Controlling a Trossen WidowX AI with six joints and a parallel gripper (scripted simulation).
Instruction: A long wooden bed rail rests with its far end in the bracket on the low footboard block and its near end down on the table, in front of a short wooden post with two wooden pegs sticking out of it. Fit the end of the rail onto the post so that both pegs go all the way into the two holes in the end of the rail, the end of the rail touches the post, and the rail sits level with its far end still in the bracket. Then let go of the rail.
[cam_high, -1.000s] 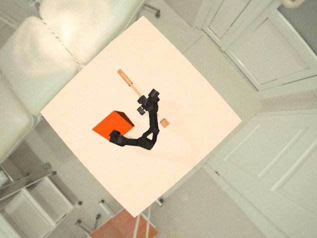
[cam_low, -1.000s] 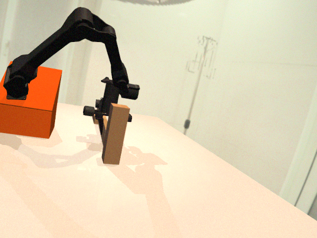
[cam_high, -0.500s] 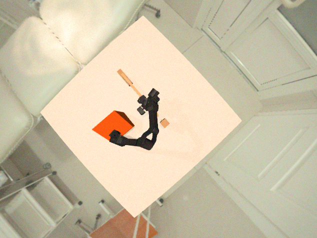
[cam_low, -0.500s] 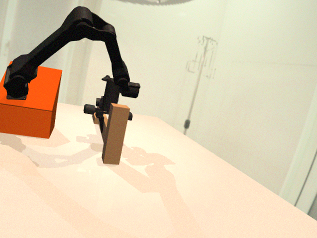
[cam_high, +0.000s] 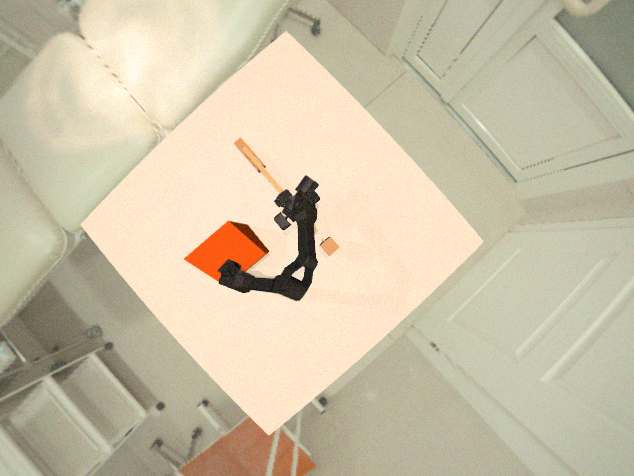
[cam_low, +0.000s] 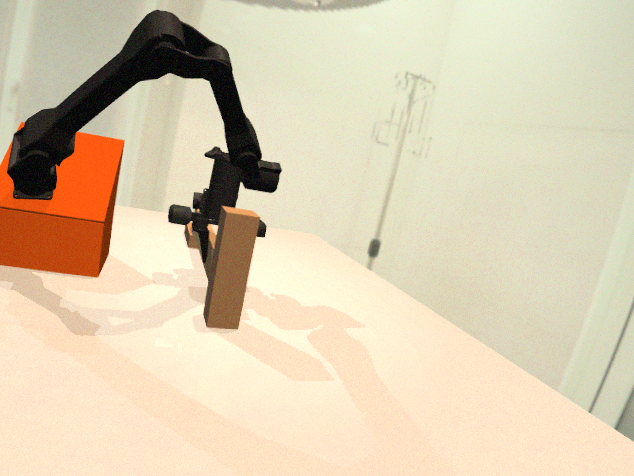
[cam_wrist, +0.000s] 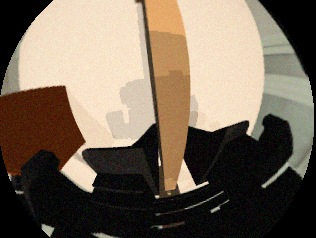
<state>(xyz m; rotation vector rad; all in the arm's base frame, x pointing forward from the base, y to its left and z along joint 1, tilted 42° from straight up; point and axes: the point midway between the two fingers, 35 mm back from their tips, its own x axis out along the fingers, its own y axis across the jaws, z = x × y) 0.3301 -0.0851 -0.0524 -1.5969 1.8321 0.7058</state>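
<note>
The long wooden rail (cam_high: 273, 180) (cam_wrist: 171, 55) runs from the footboard block (cam_high: 239, 144) (cam_low: 192, 237) toward the post (cam_high: 330, 246) (cam_low: 233, 266). My gripper (cam_low: 206, 251) (cam_wrist: 162, 125) is shut on the rail, one finger on each side, nearer its post end. The post stands upright. In the top view a small gap shows between the rail's near end and the post. The pegs and holes cannot be made out. In the exterior view the post hides the near end, so its height above the table is unclear. The bracket seat is too small to judge.
A large orange box (cam_high: 225, 248) (cam_low: 76, 176) (cam_wrist: 37, 125) stands beside the rail, with the arm's base on it. The arm arches over from the box to the rail. Shadows of the arm and post fall on the pale table (cam_high: 358, 286) (cam_low: 409, 399).
</note>
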